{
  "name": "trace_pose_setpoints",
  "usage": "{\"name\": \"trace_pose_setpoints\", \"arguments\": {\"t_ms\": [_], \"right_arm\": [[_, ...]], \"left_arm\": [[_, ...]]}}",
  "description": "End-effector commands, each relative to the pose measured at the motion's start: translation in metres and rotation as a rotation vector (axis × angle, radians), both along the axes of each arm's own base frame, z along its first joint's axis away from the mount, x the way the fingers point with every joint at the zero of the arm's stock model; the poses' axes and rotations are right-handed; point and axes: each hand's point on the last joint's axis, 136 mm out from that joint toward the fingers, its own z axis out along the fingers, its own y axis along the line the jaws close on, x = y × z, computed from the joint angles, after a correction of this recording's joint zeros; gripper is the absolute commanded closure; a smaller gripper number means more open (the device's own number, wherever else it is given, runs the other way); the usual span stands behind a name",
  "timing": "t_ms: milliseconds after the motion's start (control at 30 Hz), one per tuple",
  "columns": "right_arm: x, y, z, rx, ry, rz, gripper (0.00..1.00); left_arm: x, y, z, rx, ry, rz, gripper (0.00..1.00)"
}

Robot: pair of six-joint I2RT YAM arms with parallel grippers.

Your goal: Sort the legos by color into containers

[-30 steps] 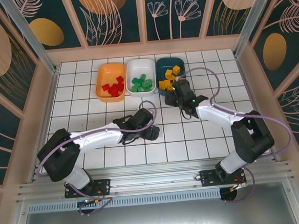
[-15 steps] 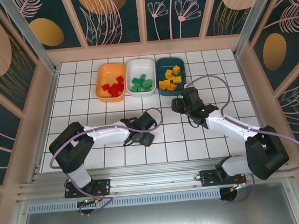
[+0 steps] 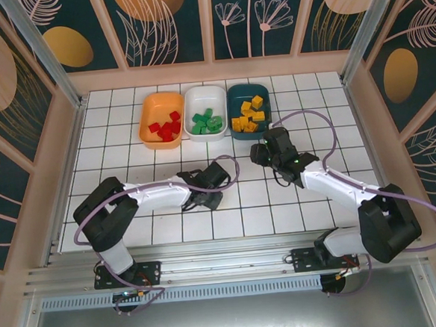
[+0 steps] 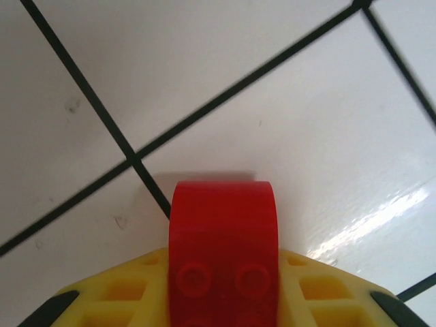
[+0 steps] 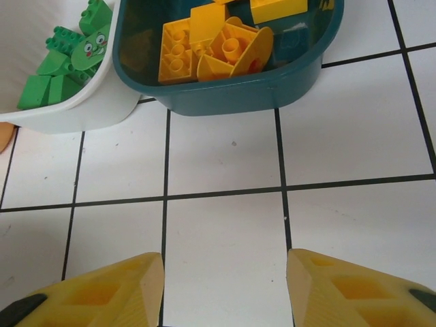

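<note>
From above, the left gripper (image 3: 209, 200) is down low over the white tiled table (image 3: 113, 163). Its arm is folded at the elbow and stretched nearly flat toward the middle. What it holds is too small to make out here. The right gripper (image 3: 258, 155) sits just short of the teal bin (image 3: 237, 92), with its arm reaching forward and inward. Beyond both grippers three smooth, round-cornered plastic bins stand in a row. The orange bin (image 3: 152, 102) holds red bricks (image 3: 165, 128), the white bin (image 3: 204, 92) holds green bricks (image 3: 208, 122), and the teal bin holds yellow bricks (image 3: 248, 116).

From the left wrist, a red brick (image 4: 223, 231) sits between the yellow fingers (image 4: 116, 296). They seem pressed against its sides, a pinch as far as this close view tells. The brick is glossy with a rounded far end, and two studs face the camera. Shiny tile with dark grout lines lies beyond it.

From the right wrist, the fingers (image 5: 102, 293) are spread with bare tile between them. The teal bin (image 5: 238, 92) and its studded yellow bricks (image 5: 204, 44) lie straight ahead. The white bin (image 5: 82, 109) with green bricks (image 5: 61, 61) lies ahead to the left.
</note>
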Motion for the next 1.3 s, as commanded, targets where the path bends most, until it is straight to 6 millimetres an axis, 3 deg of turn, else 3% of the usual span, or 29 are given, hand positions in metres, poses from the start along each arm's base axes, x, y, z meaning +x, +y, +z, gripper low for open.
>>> {"name": "trace_pose_setpoints", "arguments": {"t_ms": [0,133,233,333,433,600,767,833,933,1067,1133,1267], "right_arm": [[-0.013,0.017,0.003,0.060,0.013,0.046,0.50],[-0.026,0.029,-0.003,0.062,0.031,0.076,0.50],[-0.032,0.035,-0.005,0.076,0.040,0.090,0.50],[-0.035,0.036,-0.005,0.075,0.040,0.094,0.50],[-0.036,0.035,-0.005,0.067,0.039,0.095,0.50],[-0.039,0.027,0.005,0.032,0.025,0.098,0.50],[-0.041,0.016,0.018,-0.035,0.005,0.109,0.45],[-0.042,0.013,0.020,-0.055,0.003,0.107,0.43],[-0.041,0.008,0.027,-0.062,-0.016,0.096,0.38],[-0.036,0.007,0.040,-0.066,-0.041,0.087,0.33],[-0.034,0.005,0.049,-0.072,-0.062,0.076,0.28],[-0.028,0.004,0.089,-0.041,-0.173,0.068,0.17]], "left_arm": [[0.028,-0.003,0.042,-0.063,-0.091,0.047,0.74],[0.084,0.026,0.083,-0.183,-0.144,0.215,0.78],[0.136,0.066,0.122,-0.298,-0.207,0.381,0.78],[0.183,0.111,0.145,-0.349,-0.272,0.538,0.76],[0.224,0.141,0.132,-0.372,-0.240,0.636,0.76],[0.280,0.165,0.099,-0.340,-0.179,0.698,0.75],[0.306,0.171,0.075,-0.263,-0.155,0.717,0.68],[0.310,0.170,0.074,-0.256,-0.153,0.712,0.66],[0.315,0.168,0.083,-0.265,-0.174,0.701,0.53],[0.313,0.169,0.101,-0.271,-0.189,0.694,0.27],[0.308,0.170,0.116,-0.286,-0.206,0.695,0.21],[0.286,0.175,0.177,-0.391,-0.330,0.710,0.02]]}}
